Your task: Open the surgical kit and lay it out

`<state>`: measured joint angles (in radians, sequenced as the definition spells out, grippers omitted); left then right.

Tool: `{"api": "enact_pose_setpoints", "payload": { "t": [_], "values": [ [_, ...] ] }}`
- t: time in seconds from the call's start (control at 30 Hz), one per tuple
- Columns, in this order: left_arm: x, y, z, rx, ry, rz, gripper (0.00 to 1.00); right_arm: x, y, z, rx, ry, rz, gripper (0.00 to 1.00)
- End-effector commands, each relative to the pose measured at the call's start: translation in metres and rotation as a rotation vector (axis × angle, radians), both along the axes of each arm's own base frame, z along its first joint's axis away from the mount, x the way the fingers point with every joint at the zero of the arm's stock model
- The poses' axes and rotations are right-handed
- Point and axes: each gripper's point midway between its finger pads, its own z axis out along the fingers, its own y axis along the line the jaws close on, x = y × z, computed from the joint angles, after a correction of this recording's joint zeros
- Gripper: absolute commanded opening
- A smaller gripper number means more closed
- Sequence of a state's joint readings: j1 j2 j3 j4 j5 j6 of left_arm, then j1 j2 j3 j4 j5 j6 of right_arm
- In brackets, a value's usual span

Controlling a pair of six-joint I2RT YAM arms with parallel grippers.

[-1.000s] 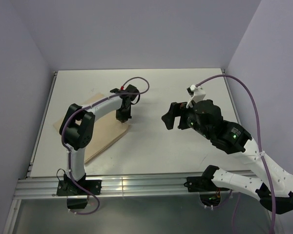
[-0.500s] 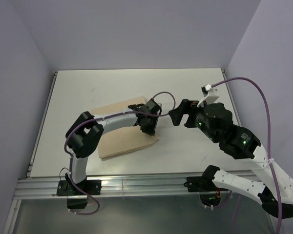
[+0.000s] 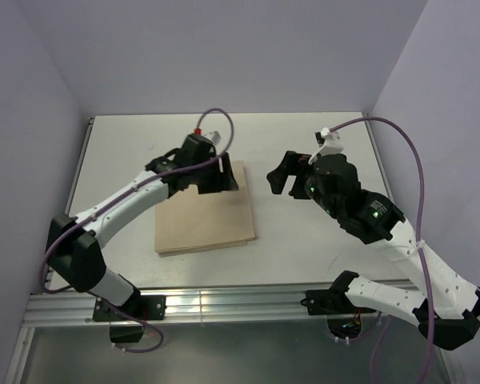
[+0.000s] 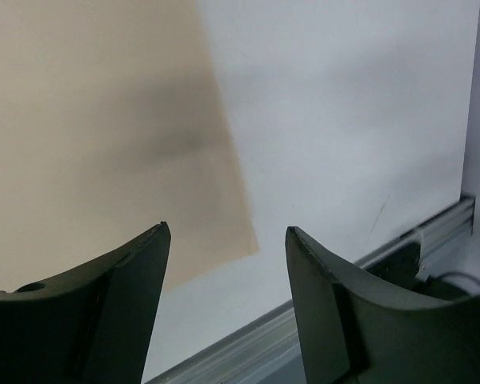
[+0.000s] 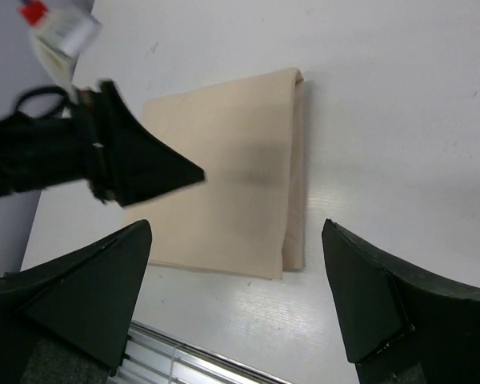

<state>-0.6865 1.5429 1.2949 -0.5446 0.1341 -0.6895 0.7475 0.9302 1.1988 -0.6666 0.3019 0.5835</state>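
The surgical kit [image 3: 204, 216] is a tan wrap folded into a flat, closed rectangle, lying left of the table's middle. My left gripper [image 3: 222, 180] hovers over its far right corner, open and empty. In the left wrist view the wrap [image 4: 96, 136] fills the upper left, and the left gripper [image 4: 226, 227] frames its corner and bare table. My right gripper [image 3: 282, 178] hangs open to the right of the kit, clear of it. In the right wrist view the right gripper [image 5: 237, 224] looks down on the wrap [image 5: 232, 184], with the left gripper [image 5: 136, 168] above its left part.
An aluminium rail [image 3: 224, 300] runs along the near edge of the white table [image 3: 304, 248]. Purple-grey walls close the back and both sides. A purple cable [image 3: 416, 184] loops above the right arm.
My left gripper has opened and let go of the wrap after dragging it right and turning it square, then lifted toward the far side. The right gripper shifted slightly.
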Motion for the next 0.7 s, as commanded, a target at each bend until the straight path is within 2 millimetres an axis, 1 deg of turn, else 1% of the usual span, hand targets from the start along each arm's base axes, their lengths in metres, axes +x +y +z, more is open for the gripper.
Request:
{"api": "enact_pose_setpoints", "payload": {
  "t": [0.0, 0.03, 0.07, 0.13, 0.17, 0.2, 0.23, 0.27, 0.3, 0.33, 0.37, 0.43, 0.53, 0.67],
  "values": [
    [0.008, 0.065, 0.002, 0.041, 0.072, 0.191, 0.66, 0.009, 0.017, 0.019, 0.089, -0.018, 0.036, 0.94],
    [0.01, 0.083, -0.003, 0.065, 0.087, 0.24, 0.66, 0.01, 0.021, 0.012, 0.076, 0.003, 0.053, 0.93],
    [0.007, 0.112, -0.015, 0.101, 0.104, 0.298, 0.66, 0.014, 0.028, -0.002, 0.052, 0.047, 0.063, 0.92],
    [0.001, 0.136, -0.031, 0.118, 0.122, 0.335, 0.66, 0.013, 0.036, -0.02, 0.027, 0.105, 0.097, 0.89],
    [-0.008, 0.158, -0.048, 0.123, 0.168, 0.382, 0.65, 0.014, 0.04, -0.036, 0.008, 0.143, 0.107, 0.88],
    [-0.013, 0.168, -0.056, 0.121, 0.196, 0.407, 0.65, 0.012, 0.045, -0.04, 0.013, 0.154, 0.131, 0.87],
    [-0.017, 0.177, -0.061, 0.113, 0.217, 0.434, 0.65, 0.011, 0.047, -0.048, 0.006, 0.173, 0.141, 0.87],
    [-0.026, 0.19, -0.069, 0.081, 0.253, 0.473, 0.65, 0.01, 0.048, -0.058, -0.004, 0.194, 0.146, 0.86],
    [-0.028, 0.193, -0.072, 0.054, 0.256, 0.491, 0.65, 0.009, 0.048, -0.062, -0.008, 0.203, 0.148, 0.85],
    [-0.037, 0.198, -0.08, 0.033, 0.278, 0.515, 0.65, 0.009, 0.049, -0.067, -0.012, 0.216, 0.15, 0.84],
    [-0.038, 0.205, -0.082, 0.013, 0.291, 0.551, 0.64, 0.007, 0.048, -0.071, -0.017, 0.227, 0.151, 0.84],
    [-0.048, 0.205, -0.092, -0.016, 0.325, 0.562, 0.64, 0.006, 0.049, -0.074, -0.021, 0.233, 0.163, 0.83],
    [-0.05, 0.205, -0.097, -0.022, 0.35, 0.572, 0.64, 0.006, 0.048, -0.073, -0.025, 0.228, 0.167, 0.83],
    [-0.05, 0.225, -0.107, 0.001, 0.394, 0.672, 0.66, 0.006, 0.048, -0.071, -0.036, 0.221, 0.171, 0.82]
  ]
}}
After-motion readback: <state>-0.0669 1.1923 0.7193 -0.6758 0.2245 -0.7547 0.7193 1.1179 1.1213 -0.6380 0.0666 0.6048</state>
